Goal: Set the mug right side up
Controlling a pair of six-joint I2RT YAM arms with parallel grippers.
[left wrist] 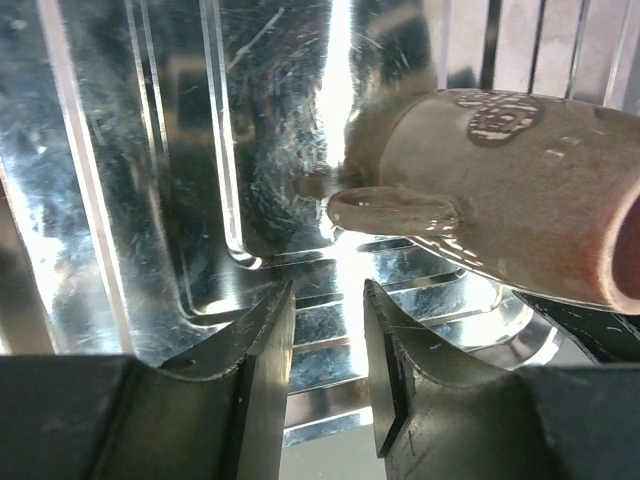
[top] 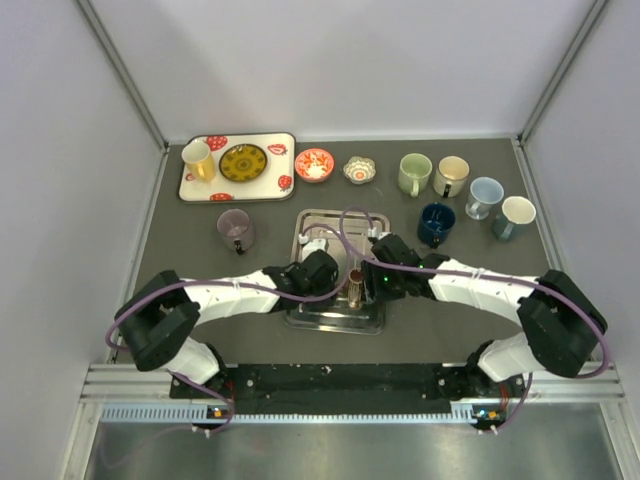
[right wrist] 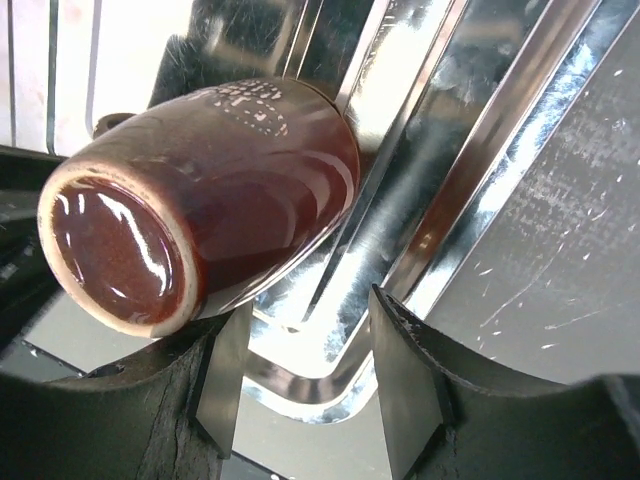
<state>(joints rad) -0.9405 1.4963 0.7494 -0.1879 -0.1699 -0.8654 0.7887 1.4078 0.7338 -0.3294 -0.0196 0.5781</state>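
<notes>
A brown glazed mug [top: 355, 283] stands upside down on the metal tray [top: 335, 225] in the middle of the table. In the left wrist view the mug [left wrist: 520, 190] fills the upper right, its handle [left wrist: 395, 210] pointing toward my left gripper [left wrist: 330, 350], which is open and empty just short of the handle. In the right wrist view the mug [right wrist: 200, 200] shows one round end. My right gripper [right wrist: 300, 380] is open and empty over the tray rim [right wrist: 330, 385], its left finger [right wrist: 225, 375] just under the mug.
Several upright mugs [top: 450, 175] stand at the back right, a dark blue one [top: 436, 222] nearest the tray. A purple mug [top: 235, 228] stands to the left. A white patterned tray [top: 270, 190] holds a yellow mug and a plate. Two small dishes [top: 314, 164] sit behind.
</notes>
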